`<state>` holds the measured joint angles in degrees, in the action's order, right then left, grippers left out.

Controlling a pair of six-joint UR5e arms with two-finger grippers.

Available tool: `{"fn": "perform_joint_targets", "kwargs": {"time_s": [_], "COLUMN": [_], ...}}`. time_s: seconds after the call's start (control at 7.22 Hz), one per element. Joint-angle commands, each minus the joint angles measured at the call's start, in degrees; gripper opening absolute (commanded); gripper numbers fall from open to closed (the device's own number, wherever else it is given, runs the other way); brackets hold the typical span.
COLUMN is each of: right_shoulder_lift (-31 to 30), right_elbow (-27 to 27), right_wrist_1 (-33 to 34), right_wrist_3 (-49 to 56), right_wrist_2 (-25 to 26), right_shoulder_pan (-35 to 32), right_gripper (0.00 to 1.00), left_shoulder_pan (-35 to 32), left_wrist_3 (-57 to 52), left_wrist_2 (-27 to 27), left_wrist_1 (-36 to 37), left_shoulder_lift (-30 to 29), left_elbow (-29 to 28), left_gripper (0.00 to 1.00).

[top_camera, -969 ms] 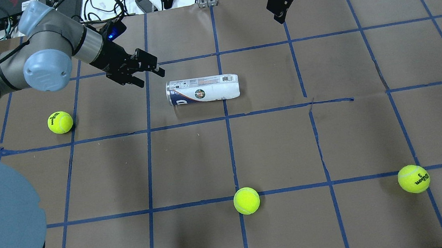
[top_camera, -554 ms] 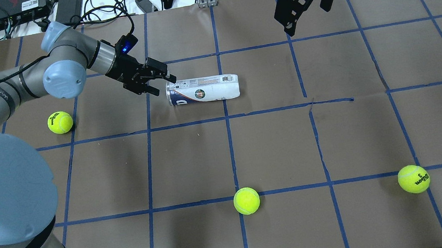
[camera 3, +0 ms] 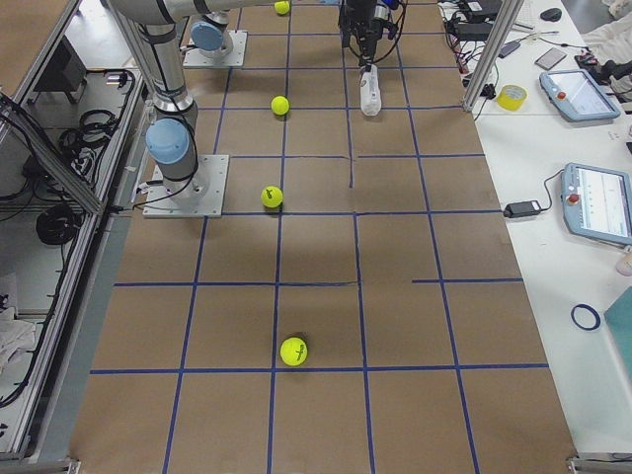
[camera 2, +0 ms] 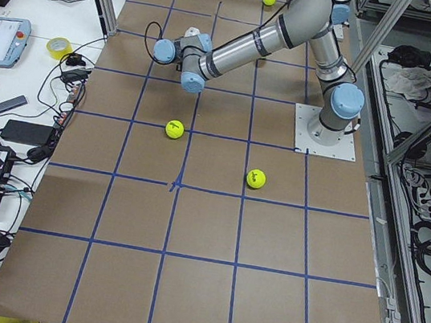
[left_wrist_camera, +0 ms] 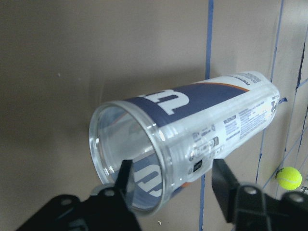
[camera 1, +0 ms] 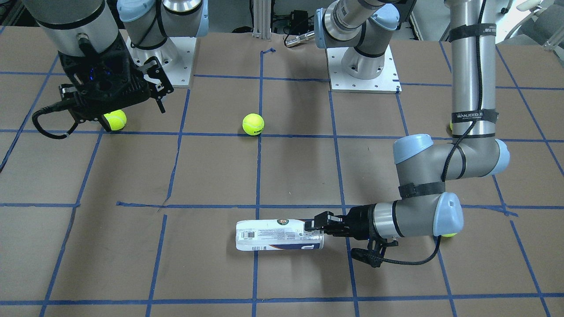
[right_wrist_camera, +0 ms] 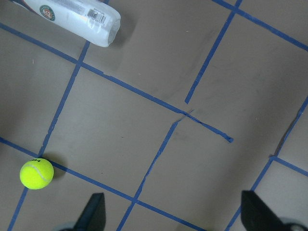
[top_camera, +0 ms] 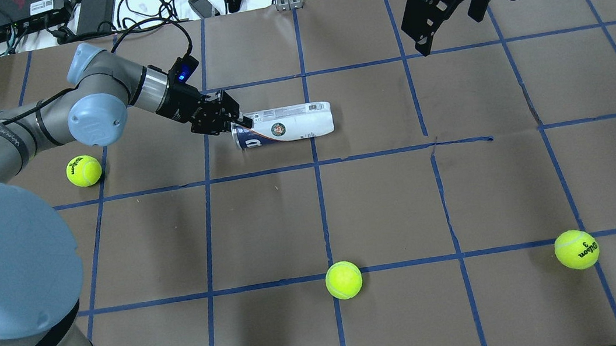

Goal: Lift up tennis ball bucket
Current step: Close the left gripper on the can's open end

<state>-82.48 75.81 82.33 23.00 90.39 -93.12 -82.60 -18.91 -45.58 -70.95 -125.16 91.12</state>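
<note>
The tennis ball bucket (top_camera: 290,123) is a clear can with a white and navy label. It lies on its side on the brown paper, open end toward my left arm. It also shows in the front view (camera 1: 275,235) and the left wrist view (left_wrist_camera: 202,130). My left gripper (top_camera: 240,123) is half open and closing at that open end. In the left wrist view one finger (left_wrist_camera: 124,175) sits at the mouth and the other finger (left_wrist_camera: 224,180) is outside the wall, so the fingers straddle the rim. My right gripper (top_camera: 449,32) is open and empty, high over the far right.
Five yellow-green tennis balls lie on the table, among them one (top_camera: 84,170) near my left arm, one (top_camera: 343,280) at the front middle, one (top_camera: 576,249) at the front right. Cables and boxes (top_camera: 88,6) lie beyond the far edge.
My left gripper has moved right and down until it reached the can's open end. The can has turned very slightly. My right gripper has drifted to the right.
</note>
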Motion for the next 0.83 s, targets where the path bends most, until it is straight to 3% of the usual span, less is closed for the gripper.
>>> {"fn": "perform_joint_targets", "kwargs": {"time_s": [0.0,0.14,0.42,0.69], "right_shoulder_lift": [-0.3,-0.4,-0.3,-0.2], "right_elbow": [0.1,0.1,0.1,0.1], "right_wrist_1": [0.9,0.9,0.7,0.7], "right_wrist_3": [0.1,0.1,0.0,0.0], "right_wrist_2": [0.1,0.1,0.0,0.0], "right_shoulder_pan": [1.3,1.3,1.3,1.3], "right_gripper": [1.0,1.0,1.0,1.0], "left_shoulder_pan": [-0.2,-0.5,-3.1,-4.8], "left_wrist_3": [1.8,2.1,15.0,27.2], "left_wrist_2": [3.7,3.9,7.2,5.3], "left_wrist_1": [-0.2,-0.4,-0.1,0.0], "left_shoulder_lift": [1.2,2.5,6.8,9.9], "left_elbow": [-0.4,-0.4,-0.5,-5.6], "left_gripper": [0.0,0.0,0.0,0.0]}}
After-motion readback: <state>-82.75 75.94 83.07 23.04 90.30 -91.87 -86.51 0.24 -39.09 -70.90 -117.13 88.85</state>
